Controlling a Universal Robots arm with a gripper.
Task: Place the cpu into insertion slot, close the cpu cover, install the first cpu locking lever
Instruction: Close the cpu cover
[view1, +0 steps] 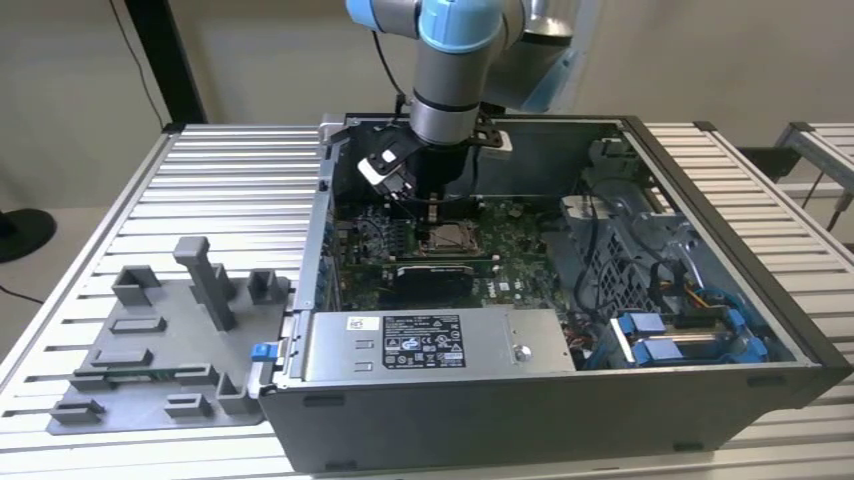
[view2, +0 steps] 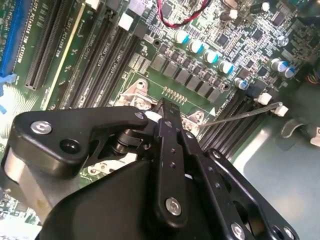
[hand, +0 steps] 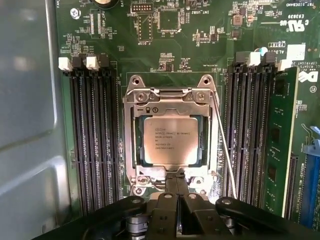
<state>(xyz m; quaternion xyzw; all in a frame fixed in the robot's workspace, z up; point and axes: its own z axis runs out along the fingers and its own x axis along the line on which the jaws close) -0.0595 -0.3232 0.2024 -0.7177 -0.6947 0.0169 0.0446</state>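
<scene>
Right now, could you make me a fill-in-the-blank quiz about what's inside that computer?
The insertion slot already holds the ____.
The cpu cover over it is ____, not raised.
The circuit board around them is coloured ____.
The tool, hanging by the cover's edge, is coloured ____.
Missing words: cpu; closed; green; black.

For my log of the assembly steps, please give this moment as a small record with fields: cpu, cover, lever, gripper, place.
cpu: flat, silvery face up
cpu cover: down around the cpu, which shows through its opening
lever: thin wire rod along one side of the cover, slanting away from it
gripper: shut, tips at one edge of the cover; contact cannot be told
place: green board inside the open computer case
</scene>
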